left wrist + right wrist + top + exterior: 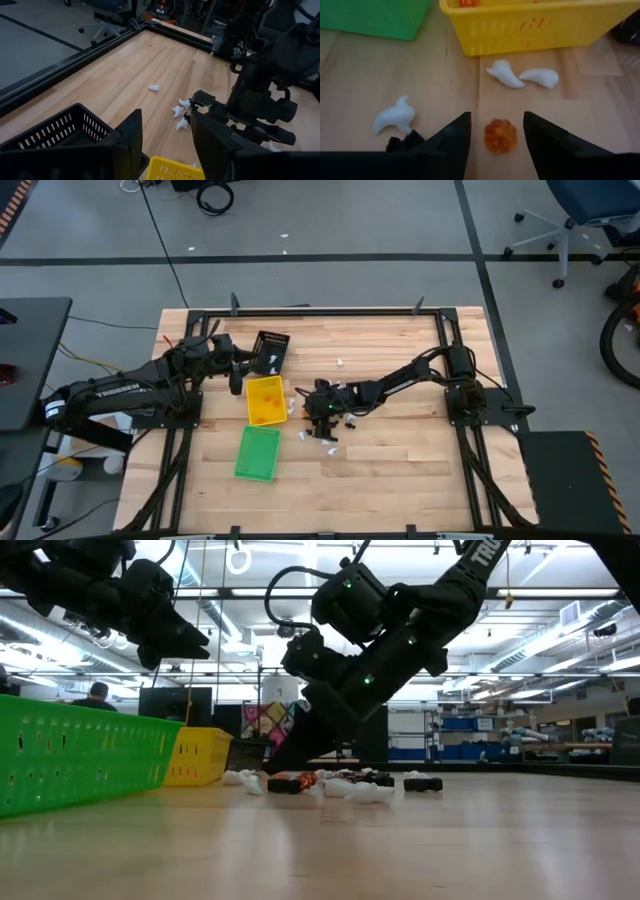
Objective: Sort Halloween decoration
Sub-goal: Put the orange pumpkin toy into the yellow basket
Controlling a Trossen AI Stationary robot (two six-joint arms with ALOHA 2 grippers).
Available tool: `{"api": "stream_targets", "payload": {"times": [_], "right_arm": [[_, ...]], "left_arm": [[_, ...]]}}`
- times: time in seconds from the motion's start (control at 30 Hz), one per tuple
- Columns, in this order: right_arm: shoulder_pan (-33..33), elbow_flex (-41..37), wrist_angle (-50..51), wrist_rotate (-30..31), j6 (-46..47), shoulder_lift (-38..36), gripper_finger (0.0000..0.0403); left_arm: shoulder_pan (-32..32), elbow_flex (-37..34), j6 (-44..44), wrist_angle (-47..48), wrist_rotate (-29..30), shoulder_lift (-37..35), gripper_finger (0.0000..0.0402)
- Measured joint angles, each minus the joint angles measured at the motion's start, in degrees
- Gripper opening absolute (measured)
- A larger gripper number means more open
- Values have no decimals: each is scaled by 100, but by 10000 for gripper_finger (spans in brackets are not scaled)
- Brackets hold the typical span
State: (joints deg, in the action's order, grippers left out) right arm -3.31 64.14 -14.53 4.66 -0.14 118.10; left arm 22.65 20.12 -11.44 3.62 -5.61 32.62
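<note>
Orange trinket (500, 135) sits on the wooden worktop (400, 470) right between the right gripper's (496, 131) fingers, which are spread open w/ nothing gripped; gripper is low over the scatter of Halloween decoration (325, 415) near mid-worktop, just right of the yellow tray (265, 401). Right wrist view: two white ghost-like pieces (520, 76) lie side by side just before the yellow tray's wall; another white piece (394, 117) lies apart from them, w/ a small black piece (402, 143) touching or nearly touching it; orange items show inside the yellow tray, too cut off to tell more. Low view: white, orange & black trinkets lie in a loose row on the worktop under the right arm.

Left gripper (165, 135) hangs above the worktop by the black tray (270, 351), at the yellow tray's far end; its fingers are apart, holding nothing. Left wrist view: a few white pieces (180, 111) on the wood close to the right arm, one more white piece (153, 88) lying alone farther off.

Green tray (257, 453) lies nearer the front edge, just below the yellow one in the high view; trays are close but whether touching can't be told.
</note>
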Motion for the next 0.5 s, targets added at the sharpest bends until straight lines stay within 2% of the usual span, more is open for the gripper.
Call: {"api": "stream_targets", "payload": {"times": [0.5], "right_arm": [[9,26,-136,-46,203,297,183]], "left_arm": [[-2,0,-86,-90,0,0,142]]}}
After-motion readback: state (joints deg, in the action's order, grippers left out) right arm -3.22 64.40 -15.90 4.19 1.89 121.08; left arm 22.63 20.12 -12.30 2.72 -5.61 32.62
